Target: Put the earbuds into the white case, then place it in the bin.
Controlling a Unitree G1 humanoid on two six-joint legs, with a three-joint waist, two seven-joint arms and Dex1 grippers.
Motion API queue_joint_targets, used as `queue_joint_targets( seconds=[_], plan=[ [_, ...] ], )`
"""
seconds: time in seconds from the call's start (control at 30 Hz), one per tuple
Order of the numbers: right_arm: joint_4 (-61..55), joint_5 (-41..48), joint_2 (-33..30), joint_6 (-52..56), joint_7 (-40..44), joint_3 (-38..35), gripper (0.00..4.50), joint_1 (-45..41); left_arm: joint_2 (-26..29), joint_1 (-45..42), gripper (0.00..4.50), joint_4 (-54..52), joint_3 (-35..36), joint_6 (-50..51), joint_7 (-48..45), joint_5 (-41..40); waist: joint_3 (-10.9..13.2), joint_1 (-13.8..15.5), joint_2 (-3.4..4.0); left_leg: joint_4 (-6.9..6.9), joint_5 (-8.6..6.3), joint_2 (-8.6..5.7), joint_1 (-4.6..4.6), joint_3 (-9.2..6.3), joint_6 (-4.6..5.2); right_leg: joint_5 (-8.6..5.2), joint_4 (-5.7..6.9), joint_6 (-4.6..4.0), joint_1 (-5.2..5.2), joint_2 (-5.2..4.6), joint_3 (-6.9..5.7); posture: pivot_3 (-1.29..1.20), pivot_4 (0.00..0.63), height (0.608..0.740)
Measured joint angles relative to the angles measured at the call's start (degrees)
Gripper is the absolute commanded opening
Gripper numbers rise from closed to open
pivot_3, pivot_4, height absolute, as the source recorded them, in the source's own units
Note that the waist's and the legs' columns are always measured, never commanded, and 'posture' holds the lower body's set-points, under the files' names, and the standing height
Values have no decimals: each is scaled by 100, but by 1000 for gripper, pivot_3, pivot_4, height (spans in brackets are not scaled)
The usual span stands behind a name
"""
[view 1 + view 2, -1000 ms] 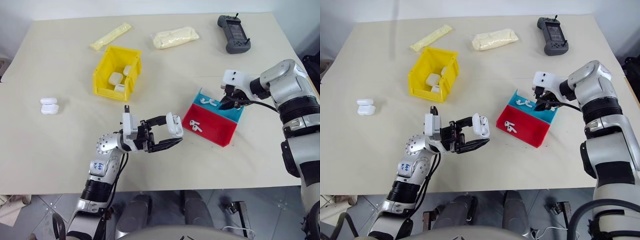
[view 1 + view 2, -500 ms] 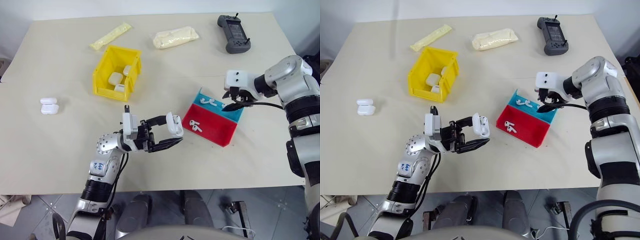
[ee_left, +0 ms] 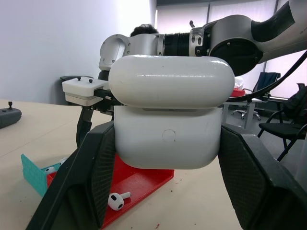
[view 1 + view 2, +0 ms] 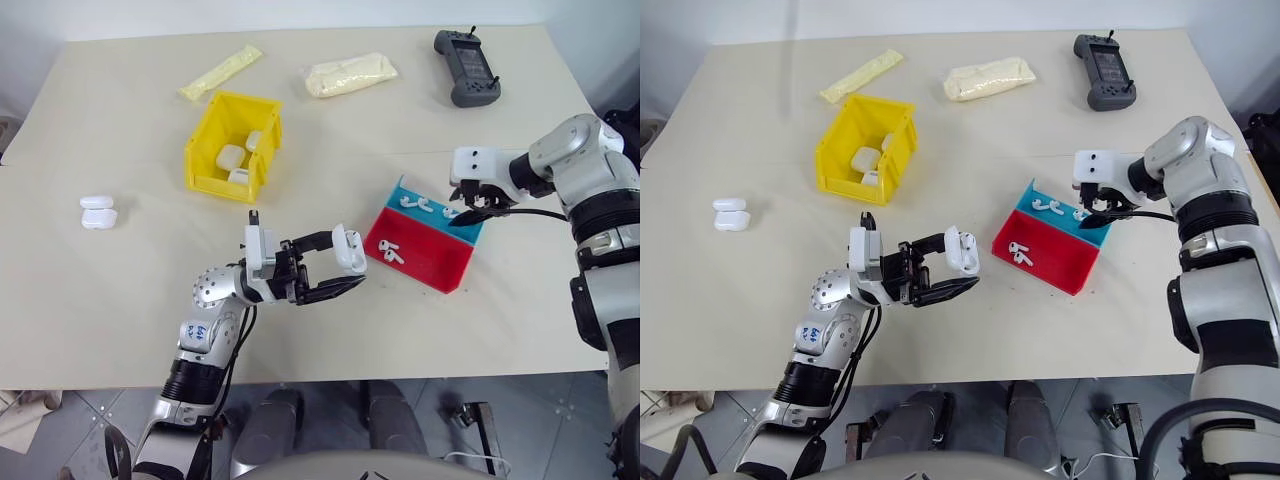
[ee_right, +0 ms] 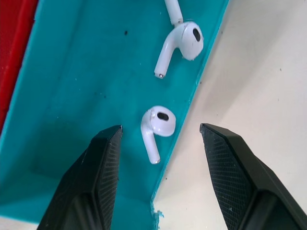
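Right pincer (image 5: 158,143) hangs open over the teal far half of the red and blue tray (image 4: 430,262) and should descend squarely to straddle one earbud (image 5: 157,125) by its stem, while the left pincer (image 4: 345,270) grips the white case (image 4: 350,248) near-left.

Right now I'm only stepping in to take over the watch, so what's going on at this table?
The left gripper holds a white case clamped above the table, its lid closed. The right gripper hangs open over the teal half of the red and blue tray, its fingers straddling one earbud lying there. More earbuds lie in the tray. The yellow bin already has a few cases in it.
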Motion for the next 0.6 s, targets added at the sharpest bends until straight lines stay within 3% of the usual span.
queue_joint_targets(
  seconds=[0.2, 0.3, 0.47, 0.6],
  plan=[
    [105, -42, 34, -38, -6, -2, 2704, -50, 4, 0, 2797, 0, 1, 0, 2, 0, 0, -3, 0, 0, 0, 0, 1, 0, 0, 0, 1, 0, 0, 0, 0, 0, 150, 740],
    [143, -50, 57, -52, -2, -12, 2131, -60, 7, 0, 2797, 0, 4, 0, 7, 0, 0, -3, 0, 1, 0, 0, 1, 0, 0, 0, 1, 0, 0, 0, 0, 0, 150, 740],
    [207, -51, 117, -131, -13, -29, 530, -77, 24, 0, 2797, -1, 23, 0, 22, 0, 0, -5, 1, 2, 0, 0, 3, 1, 0, 0, 5, 0, 1, 0, 0, 0, 150, 740],
    [221, -51, 121, -131, -16, -29, 508, -82, 54, 1, 2797, -2, 34, 0, 25, 0, -1, -4, 1, 3, 0, 0, 3, 1, 0, 0, 6, 0, 1, 0, 0, 0, 150, 740]
  ],
)
